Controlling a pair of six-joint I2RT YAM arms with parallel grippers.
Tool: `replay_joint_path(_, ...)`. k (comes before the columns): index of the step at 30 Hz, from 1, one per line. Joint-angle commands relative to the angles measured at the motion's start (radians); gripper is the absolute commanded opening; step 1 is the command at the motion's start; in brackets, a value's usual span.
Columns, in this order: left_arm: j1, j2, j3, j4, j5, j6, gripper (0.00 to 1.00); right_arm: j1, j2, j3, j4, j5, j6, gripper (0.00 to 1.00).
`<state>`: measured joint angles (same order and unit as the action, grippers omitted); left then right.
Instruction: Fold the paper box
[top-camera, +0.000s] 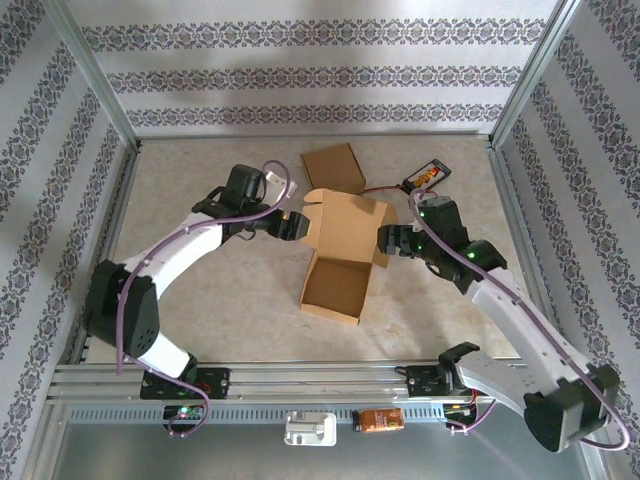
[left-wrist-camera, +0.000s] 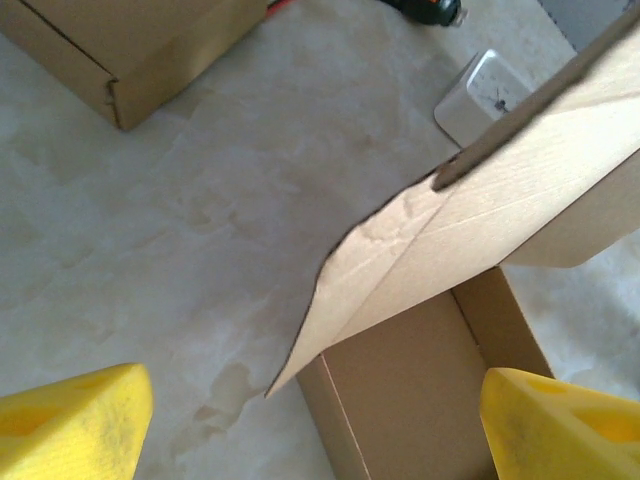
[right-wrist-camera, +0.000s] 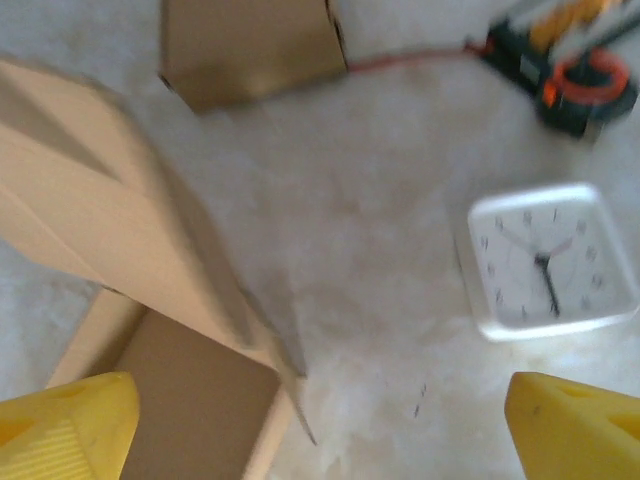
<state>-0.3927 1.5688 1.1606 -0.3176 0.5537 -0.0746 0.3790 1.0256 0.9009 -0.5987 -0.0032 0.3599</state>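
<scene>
- At the middle of the table (top-camera: 215, 320), the paper box (top-camera: 333, 290) lay with its tray open upward. Its lid (top-camera: 348, 222) stood raised at the far side, not yet folded down.
- Just beside the lid's left edge hovered the left gripper (top-camera: 291, 226), its yellow fingers (left-wrist-camera: 70, 425) spread wide with nothing between them.
- Just beside the lid's right edge sat the right gripper (top-camera: 386, 240), its fingers (right-wrist-camera: 575, 425) likewise wide apart and empty.
- The step in hand seemed to be bringing the lid over the tray. Doing it well would mean pressing both side edges evenly, so the lid turned on its back crease rather than twisting.
- The lid's near corner looked slightly crumpled in the left wrist view, so a light, flat push would suit it better than a pinch.
- Toward the arms' bases the table lay open, with room to draw the lid forward.
- Behind the lid stood a closed cardboard box (top-camera: 335, 167), a white clock (right-wrist-camera: 550, 260) and a black-and-orange device (top-camera: 424, 178), all near. A backward sweep could knock them.
</scene>
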Motion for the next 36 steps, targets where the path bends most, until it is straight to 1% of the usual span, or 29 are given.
replay_joint_path(1, -0.005, 0.028, 0.043, -0.007, 0.083, 0.105, 0.85, -0.019, 0.037, -0.013, 0.036, -0.182, 0.018, 0.85)
replay_joint_path(4, -0.006, 0.052, 0.043, 0.043, 0.122, 0.125, 0.86, -0.019, 0.076, -0.022, 0.057, -0.168, -0.013, 0.73)
replay_joint_path(6, -0.008, 0.07, 0.05, 0.065, 0.126, 0.135, 0.85, -0.019, 0.093, -0.034, 0.095, -0.154, -0.028, 0.59)
replay_joint_path(8, -0.008, 0.082, 0.057, 0.078, 0.123, 0.14, 0.81, -0.019, 0.102, -0.042, 0.134, -0.144, -0.03, 0.52)
replay_joint_path(10, -0.008, 0.089, 0.058, 0.096, 0.124, 0.141, 0.75, -0.017, 0.106, -0.045, 0.155, -0.122, -0.032, 0.49)
replay_joint_path(14, -0.008, 0.102, 0.068, 0.099, 0.139, 0.144, 0.62, -0.017, 0.1, -0.055, 0.2, -0.104, -0.047, 0.43)
replay_joint_path(17, -0.009, 0.105, 0.075, 0.099, 0.141, 0.132, 0.47, -0.017, 0.112, -0.041, 0.203, -0.113, -0.056, 0.3)
replay_joint_path(19, -0.009, 0.102, 0.077, 0.098, 0.14, 0.123, 0.33, -0.012, 0.12, -0.032, 0.204, -0.121, -0.054, 0.23)
replay_joint_path(21, -0.014, 0.097, 0.085, 0.084, 0.126, 0.116, 0.18, 0.003, 0.127, -0.016, 0.208, -0.119, -0.05, 0.19)
replay_joint_path(22, -0.018, 0.093, 0.089, 0.079, 0.116, 0.113, 0.14, 0.014, 0.129, -0.005, 0.208, -0.108, -0.049, 0.17)
replay_joint_path(24, -0.028, 0.077, 0.091, 0.085, 0.07, 0.092, 0.09, 0.038, 0.14, 0.019, 0.222, -0.078, -0.037, 0.16)
replay_joint_path(28, -0.041, 0.028, 0.075, 0.139, -0.111, 0.019, 0.0, 0.085, 0.186, 0.073, 0.323, -0.014, -0.022, 0.11)
replay_joint_path(30, -0.045, 0.004, 0.051, 0.192, -0.169, -0.005, 0.0, 0.109, 0.224, 0.113, 0.372, 0.029, -0.04, 0.1)
replay_joint_path(33, -0.054, -0.02, 0.005, 0.283, -0.201, -0.055, 0.0, 0.136, 0.294, 0.174, 0.431, 0.079, -0.086, 0.09)
replay_joint_path(36, -0.079, -0.046, -0.058, 0.35, -0.233, -0.097, 0.0, 0.168, 0.346, 0.158, 0.544, 0.096, -0.184, 0.08)
